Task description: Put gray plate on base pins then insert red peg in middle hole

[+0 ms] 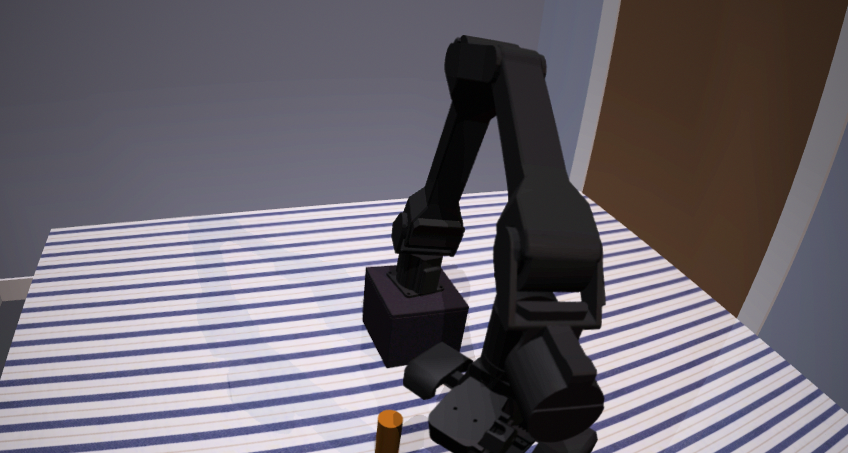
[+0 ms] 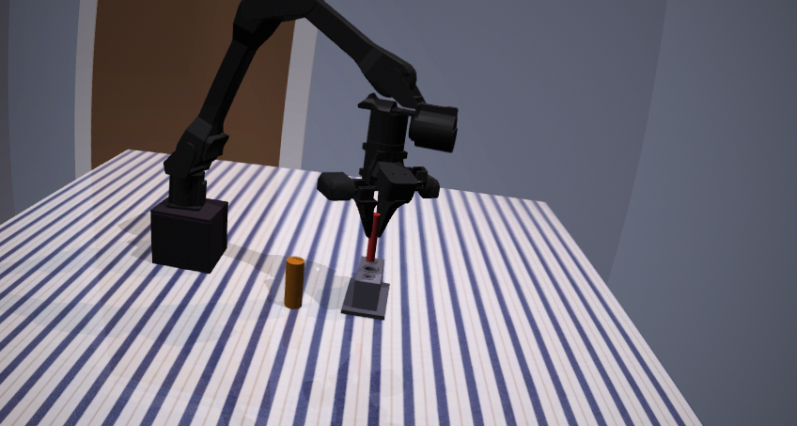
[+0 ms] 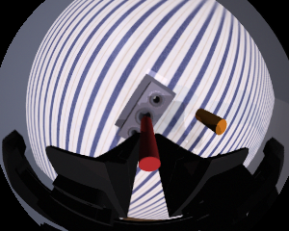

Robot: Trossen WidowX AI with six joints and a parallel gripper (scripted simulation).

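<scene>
My gripper (image 2: 372,233) (image 3: 147,138) is shut on the red peg (image 2: 371,247) (image 3: 148,153), which hangs slightly tilted. In the wrist view the peg's lower end overlaps the middle hole. In the exterior view it shows at the far part of the gray plate, beyond the middle hole; whether it touches or enters a hole cannot be told. The gray plate (image 2: 380,274) (image 3: 145,102) lies flat on top of the gray base (image 3: 129,111), its holes facing up. The fingertips, peg, plate and base are outside the top view.
An orange cylinder (image 1: 388,433) (image 2: 293,285) (image 3: 209,120) stands upright beside the base, on the side toward the arm's mount. The arm's dark mounting block (image 1: 416,335) (image 2: 181,240) stands farther back on the striped table (image 1: 119,329) (image 2: 475,366) (image 3: 77,96).
</scene>
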